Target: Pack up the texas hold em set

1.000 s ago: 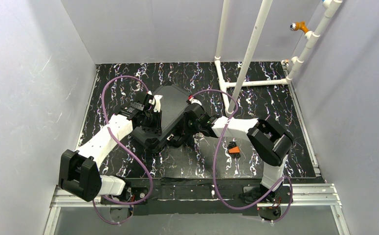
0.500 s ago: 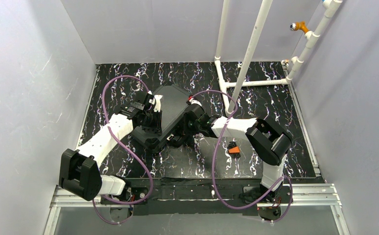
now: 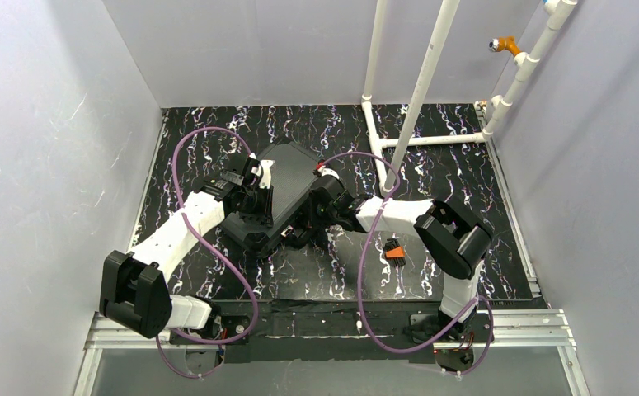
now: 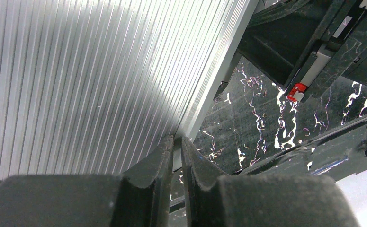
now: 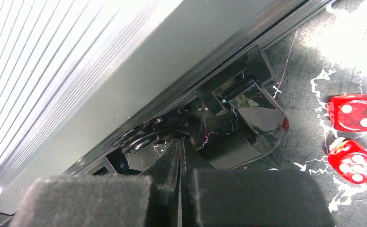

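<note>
The black hard case (image 3: pixel 287 186) lies shut on the marbled mat, so the chips, cards and disc are hidden. My left gripper (image 3: pixel 258 219) is at the case's near-left edge. In the left wrist view its fingers (image 4: pixel 177 139) are shut against the grey edge of the ribbed lid (image 4: pixel 86 80). My right gripper (image 3: pixel 301 233) is at the case's near-right edge. In the right wrist view its fingers (image 5: pixel 181 142) are pressed together with their tips at the glossy black handle (image 5: pixel 252 123), under the case's side (image 5: pixel 77 61).
Two red dice (image 5: pixel 353 112) (image 5: pixel 356 161) lie on the mat right of the handle. A small orange-and-black object (image 3: pixel 394 249) sits by the right arm. White pipes (image 3: pixel 419 91) rise at the back right. Grey walls enclose the mat.
The right arm's elbow has shifted slightly to the left. The case and both grippers have stayed where they were.
</note>
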Controlling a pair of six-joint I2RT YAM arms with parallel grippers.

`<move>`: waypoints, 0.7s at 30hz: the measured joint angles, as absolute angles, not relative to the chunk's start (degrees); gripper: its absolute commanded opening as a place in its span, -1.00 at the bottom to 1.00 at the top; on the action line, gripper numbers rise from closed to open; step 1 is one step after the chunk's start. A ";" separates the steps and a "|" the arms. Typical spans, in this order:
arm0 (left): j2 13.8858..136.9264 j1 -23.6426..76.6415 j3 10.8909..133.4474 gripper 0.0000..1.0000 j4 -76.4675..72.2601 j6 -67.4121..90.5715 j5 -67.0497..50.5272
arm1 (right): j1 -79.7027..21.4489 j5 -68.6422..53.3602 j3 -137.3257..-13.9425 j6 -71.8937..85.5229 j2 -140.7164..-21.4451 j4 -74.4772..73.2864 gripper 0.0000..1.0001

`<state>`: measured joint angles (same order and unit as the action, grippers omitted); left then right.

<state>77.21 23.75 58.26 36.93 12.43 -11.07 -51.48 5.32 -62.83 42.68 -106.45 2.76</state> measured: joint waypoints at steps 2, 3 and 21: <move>77.10 23.75 58.26 -0.78 36.93 12.43 -11.05 | -51.48 5.63 -62.83 42.35 -106.30 2.68 -0.97; 76.99 23.75 58.26 -0.78 36.93 12.43 -11.03 | -51.51 5.80 -62.83 42.11 -106.21 2.61 -0.97; 69.60 24.53 54.17 -0.09 36.51 12.05 -9.80 | -51.51 10.55 -62.83 36.73 -92.68 -3.14 -0.93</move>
<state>69.60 24.53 54.17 36.51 12.05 -9.80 -51.51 10.55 -62.83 36.73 -92.68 -3.14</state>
